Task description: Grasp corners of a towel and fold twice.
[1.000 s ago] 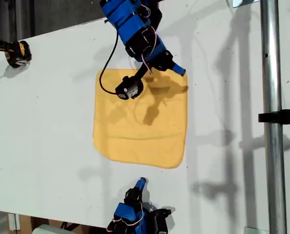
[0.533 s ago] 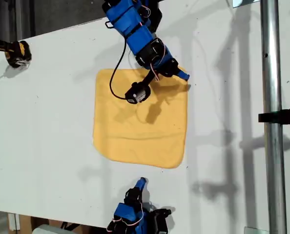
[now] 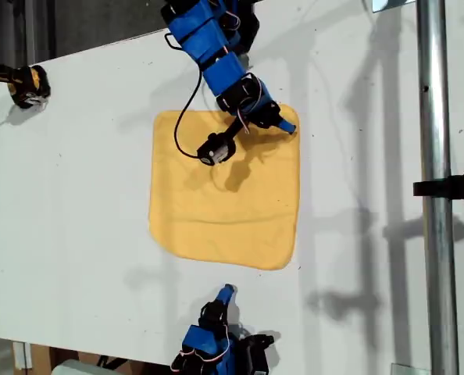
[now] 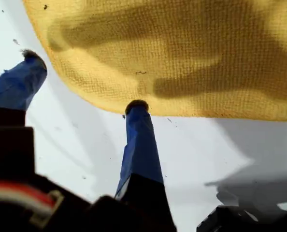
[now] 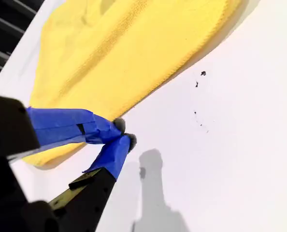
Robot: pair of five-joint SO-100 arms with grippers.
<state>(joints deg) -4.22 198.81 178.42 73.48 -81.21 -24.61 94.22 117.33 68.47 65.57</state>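
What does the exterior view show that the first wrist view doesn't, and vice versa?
Only the exterior view: the whole towel lying flat with all four corners, my second gripper near that view's bottom edge and apart from the cloth, and a metal pole at its right.
Only the first wrist view: my first gripper has its jaws open, with one fingertip at the towel's hem and the other over bare table.
Both: the towel, the white table and my first gripper at the towel's edge.
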